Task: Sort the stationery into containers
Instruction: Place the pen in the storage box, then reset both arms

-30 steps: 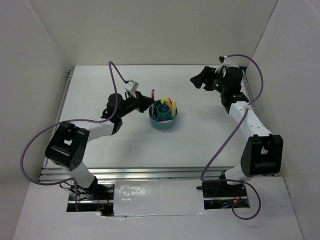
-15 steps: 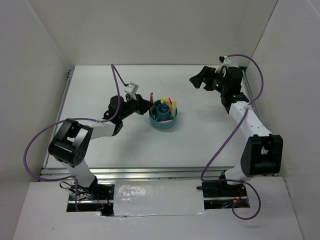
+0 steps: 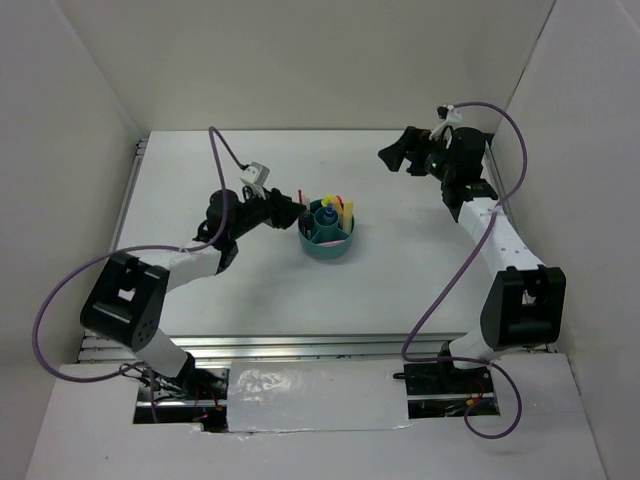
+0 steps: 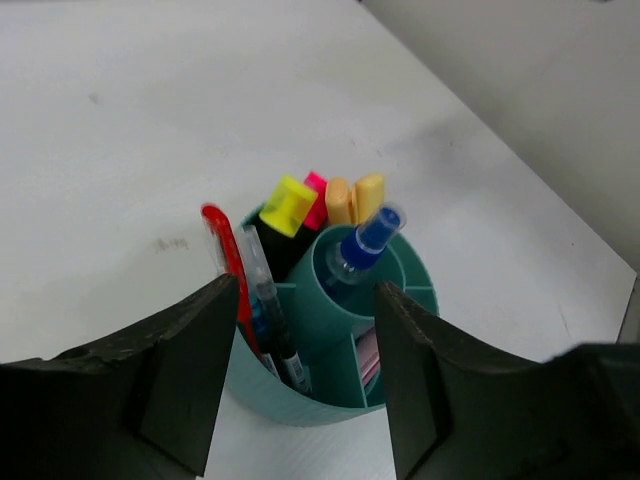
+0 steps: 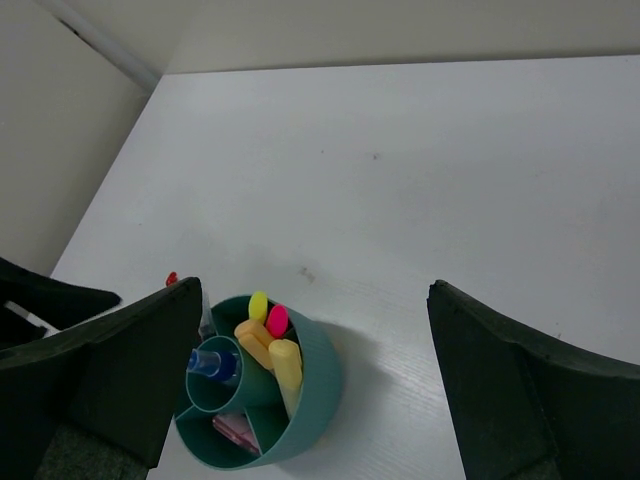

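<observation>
Red pen [image 4: 226, 265] — beside left gripper [image 4: 305, 290] fingers [image 4: 185, 370]

I was working in what looked like a robotics lab cell: a white table [image 3: 300, 300] boxed in by plain white panels [image 3: 300, 60], aluminium rail [image 3: 300, 346] along its near edge, silver tape [image 3: 310, 395] below it, purple cables [image 3: 214, 150] looping loose.

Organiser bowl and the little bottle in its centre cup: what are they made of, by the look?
Organiser bowl: most likely moulded plastic, opaque teal with a soft, low sheen. The signs are its uniform colour and thin, even dividers and rim. Bottle: apparently clear plastic with a translucent blue cap, since light passes through both. Glass cannot be ruled out for the body.
</observation>
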Controlling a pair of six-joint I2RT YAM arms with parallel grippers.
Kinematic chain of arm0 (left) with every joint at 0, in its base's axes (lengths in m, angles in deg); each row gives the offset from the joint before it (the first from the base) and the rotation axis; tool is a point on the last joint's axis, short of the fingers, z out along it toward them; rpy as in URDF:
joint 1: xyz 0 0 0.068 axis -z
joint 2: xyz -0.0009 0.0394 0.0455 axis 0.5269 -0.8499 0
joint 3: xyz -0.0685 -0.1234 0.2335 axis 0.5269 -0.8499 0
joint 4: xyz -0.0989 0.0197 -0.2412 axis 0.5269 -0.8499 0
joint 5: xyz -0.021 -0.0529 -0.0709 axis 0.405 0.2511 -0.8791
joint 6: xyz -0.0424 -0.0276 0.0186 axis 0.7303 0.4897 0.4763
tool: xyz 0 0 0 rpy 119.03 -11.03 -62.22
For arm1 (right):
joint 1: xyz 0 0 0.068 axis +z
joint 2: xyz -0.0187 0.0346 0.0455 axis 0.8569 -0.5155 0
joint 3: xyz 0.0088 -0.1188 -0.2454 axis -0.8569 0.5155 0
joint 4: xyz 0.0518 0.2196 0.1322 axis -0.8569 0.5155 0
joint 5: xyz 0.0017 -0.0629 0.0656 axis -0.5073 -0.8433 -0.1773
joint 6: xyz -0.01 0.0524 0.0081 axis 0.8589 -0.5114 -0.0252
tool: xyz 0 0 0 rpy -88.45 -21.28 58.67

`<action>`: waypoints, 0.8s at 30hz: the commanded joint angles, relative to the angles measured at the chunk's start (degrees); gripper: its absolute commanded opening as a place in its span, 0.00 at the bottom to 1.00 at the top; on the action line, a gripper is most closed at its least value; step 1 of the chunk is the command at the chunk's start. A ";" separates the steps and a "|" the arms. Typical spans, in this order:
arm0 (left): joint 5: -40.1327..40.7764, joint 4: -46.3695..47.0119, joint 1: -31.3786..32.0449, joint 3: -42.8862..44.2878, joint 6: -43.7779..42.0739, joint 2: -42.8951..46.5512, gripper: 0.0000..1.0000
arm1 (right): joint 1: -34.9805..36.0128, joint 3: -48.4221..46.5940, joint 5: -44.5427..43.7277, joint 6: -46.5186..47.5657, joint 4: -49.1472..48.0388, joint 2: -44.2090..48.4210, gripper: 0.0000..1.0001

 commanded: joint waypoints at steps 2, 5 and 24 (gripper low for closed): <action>-1.30 -4.75 -3.15 3.05 -5.45 9.73 0.71 | 0.55 -2.55 -0.42 2.30 0.12 0.52 1.00; -0.07 -19.21 -4.81 8.40 -10.81 15.96 0.81 | 0.03 -1.06 -1.30 3.44 0.38 2.19 1.00; 19.27 -74.22 -20.38 30.48 -21.28 -1.06 0.99 | -9.82 12.12 -10.97 22.95 7.42 6.24 1.00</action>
